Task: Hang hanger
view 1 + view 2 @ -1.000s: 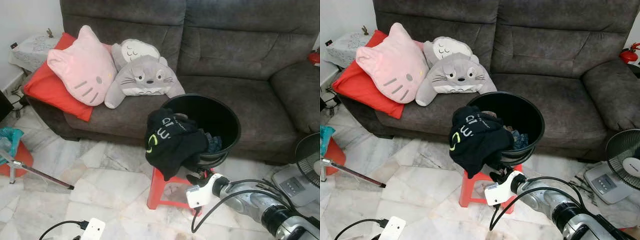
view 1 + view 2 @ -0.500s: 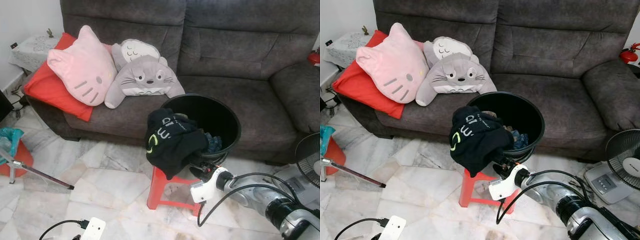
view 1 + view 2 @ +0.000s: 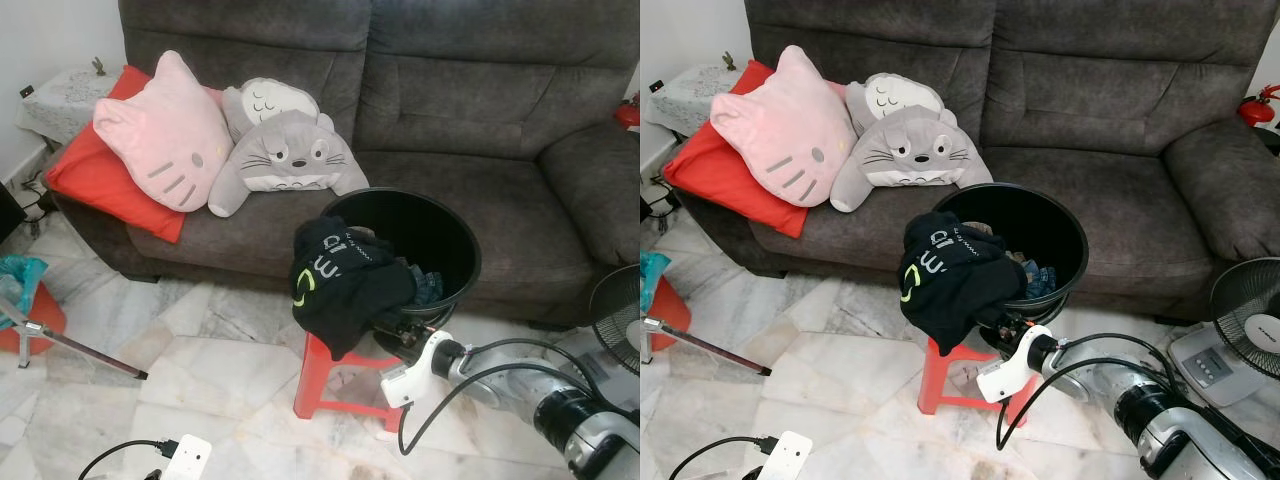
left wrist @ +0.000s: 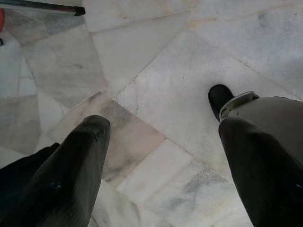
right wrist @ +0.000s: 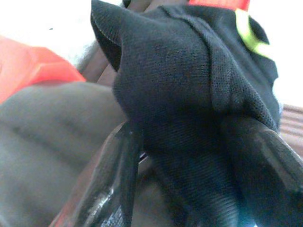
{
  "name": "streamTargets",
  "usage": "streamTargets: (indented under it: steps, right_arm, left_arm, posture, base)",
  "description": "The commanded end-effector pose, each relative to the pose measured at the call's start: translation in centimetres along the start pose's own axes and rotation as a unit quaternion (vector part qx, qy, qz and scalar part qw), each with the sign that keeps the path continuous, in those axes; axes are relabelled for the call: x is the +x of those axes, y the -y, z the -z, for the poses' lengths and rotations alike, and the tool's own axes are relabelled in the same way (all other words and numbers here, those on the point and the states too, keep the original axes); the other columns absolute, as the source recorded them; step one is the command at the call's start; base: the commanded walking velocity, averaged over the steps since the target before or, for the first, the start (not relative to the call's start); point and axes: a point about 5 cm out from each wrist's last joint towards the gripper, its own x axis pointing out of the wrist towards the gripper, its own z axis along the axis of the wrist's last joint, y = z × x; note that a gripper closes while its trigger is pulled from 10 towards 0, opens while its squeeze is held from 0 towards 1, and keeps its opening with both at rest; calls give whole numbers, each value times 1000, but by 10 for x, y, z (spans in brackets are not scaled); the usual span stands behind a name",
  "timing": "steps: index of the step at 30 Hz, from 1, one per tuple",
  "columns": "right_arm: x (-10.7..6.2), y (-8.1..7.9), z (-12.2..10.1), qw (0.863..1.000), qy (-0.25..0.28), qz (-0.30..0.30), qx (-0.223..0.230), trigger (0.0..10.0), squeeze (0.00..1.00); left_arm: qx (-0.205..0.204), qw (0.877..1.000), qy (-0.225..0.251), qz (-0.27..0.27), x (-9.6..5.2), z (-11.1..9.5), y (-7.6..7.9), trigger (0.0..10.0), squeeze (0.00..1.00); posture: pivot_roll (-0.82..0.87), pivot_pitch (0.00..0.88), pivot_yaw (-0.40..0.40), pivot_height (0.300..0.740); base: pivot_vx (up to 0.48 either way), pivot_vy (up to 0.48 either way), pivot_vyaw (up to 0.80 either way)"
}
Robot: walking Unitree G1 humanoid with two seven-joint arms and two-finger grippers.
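Observation:
A black garment (image 3: 345, 285) with lime-green lettering drapes over the near rim of a black bin (image 3: 470, 250). The bin stands on a red stool (image 3: 320, 375) in front of the sofa and holds more clothes. My right gripper (image 3: 392, 335) reaches in from the lower right to the garment's lower hem. In the right wrist view its fingers (image 5: 118, 179) stand apart on either side of a fold of the black cloth (image 5: 175, 80), open around it. My left gripper (image 4: 163, 125) hangs open over the marble floor (image 4: 156, 56).
A grey sofa (image 3: 470, 110) runs behind the bin, with a pink cat cushion (image 3: 165, 135), a grey plush (image 3: 285, 150) and a red cushion (image 3: 95, 175). A fan (image 3: 618, 315) stands at the right. A tripod leg (image 3: 75, 345) lies on the floor at the left.
My right gripper has barely moved and is still at the garment's lower hem. The garment, bin and left arm have stayed put.

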Motion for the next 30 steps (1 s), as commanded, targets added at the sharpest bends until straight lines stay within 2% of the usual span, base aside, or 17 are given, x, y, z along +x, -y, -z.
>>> streamTargets:
  steps: [1,5,11,18,30]
  right_arm:
    - [1,4,-2,1000,18,4,-15,10000,0]
    - [1,7,-2,1000,25,6,-18,10000,0]
    - [-3,8,-6,998,52,-30,-9,10000,0]
    - [-16,14,-4,997,67,-50,7,10000,0]
    - [-21,6,-6,993,71,-97,5,10000,0]
  left_arm:
    - [4,1000,-10,-1,-1,5,1,10000,0]
    - [3,1000,-10,-1,-1,6,1,10000,0]
    - [3,1000,-13,1,-1,7,1,10000,0]
    - [4,1000,-14,2,-1,8,1,10000,0]
    - [5,1000,-9,4,-1,5,3,10000,0]
  posture:
    - [46,65,-42,736]
    - [46,65,-42,736]
    - [43,67,-41,736]
    - [33,58,-39,736]
    - [38,44,-42,736]
  base:
    - [0,0,0]
    - [0,0,0]
    - [0,0,0]
    - [0,0,0]
    - [0,0,0]
